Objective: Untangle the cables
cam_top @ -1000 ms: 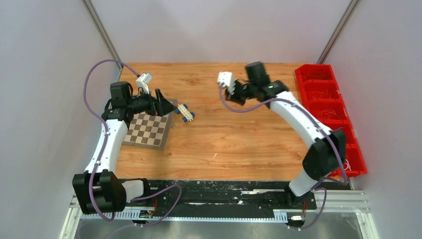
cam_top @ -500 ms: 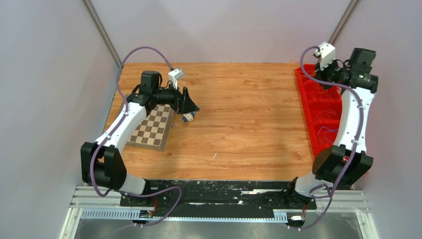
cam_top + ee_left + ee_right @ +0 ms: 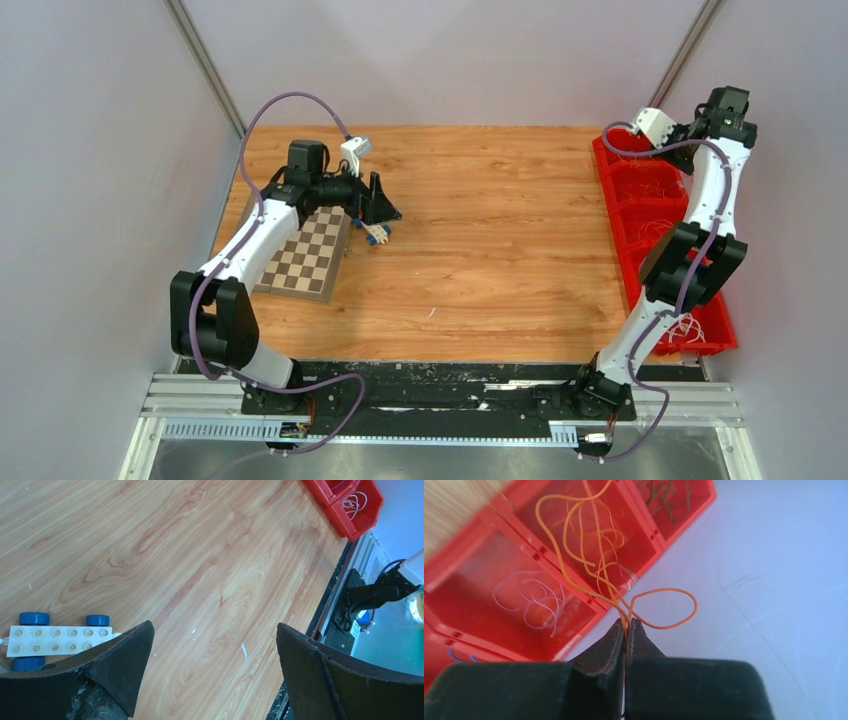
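Over the far-right bin (image 3: 454,630), right gripper (image 3: 626,625) pinches an orange cable (image 3: 669,589); I'd centre it above the orange compartment (image 3: 531,530) before letting go, while left gripper (image 3: 214,627) hangs spread, empty.

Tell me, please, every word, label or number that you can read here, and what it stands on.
None: no text can be read in any view. The checkerboard, the toy block and the red bins show no print. The small circuit board is too small to read.
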Controlling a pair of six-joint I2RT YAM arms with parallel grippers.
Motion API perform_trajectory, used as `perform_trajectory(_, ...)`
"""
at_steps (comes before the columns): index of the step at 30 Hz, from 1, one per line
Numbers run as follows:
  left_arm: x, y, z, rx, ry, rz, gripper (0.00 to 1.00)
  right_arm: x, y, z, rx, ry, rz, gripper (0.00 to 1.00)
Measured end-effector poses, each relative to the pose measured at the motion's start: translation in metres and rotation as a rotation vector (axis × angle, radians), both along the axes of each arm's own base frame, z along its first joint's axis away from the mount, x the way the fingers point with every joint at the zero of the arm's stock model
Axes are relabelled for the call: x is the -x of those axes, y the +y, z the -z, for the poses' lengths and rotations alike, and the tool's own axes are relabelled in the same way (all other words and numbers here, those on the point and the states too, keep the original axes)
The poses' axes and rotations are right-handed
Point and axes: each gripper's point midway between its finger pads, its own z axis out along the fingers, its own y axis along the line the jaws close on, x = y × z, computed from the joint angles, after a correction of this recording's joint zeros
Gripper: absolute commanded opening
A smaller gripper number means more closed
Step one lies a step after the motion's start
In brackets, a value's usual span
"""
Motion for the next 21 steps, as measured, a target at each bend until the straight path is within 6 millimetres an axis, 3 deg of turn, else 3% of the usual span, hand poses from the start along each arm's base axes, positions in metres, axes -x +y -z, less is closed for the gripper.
perform_trajectory(4,0.002,0.001,0.007,-0.005,0.013,-0.003,1.00,-0.004,-0.021,0.024,0.143,0.093,-0.077,0.00)
perform_trajectory(10,0.005,0.003,0.017,-0.015,0.039,-0.013,1.00,-0.010,-0.045,0.039,0.314,0.187,-0.168,0.00)
perform_trajectory(21,0.004,0.003,0.020,-0.016,0.048,-0.031,1.00,-0.025,-0.067,0.061,0.452,0.268,-0.238,0.00)
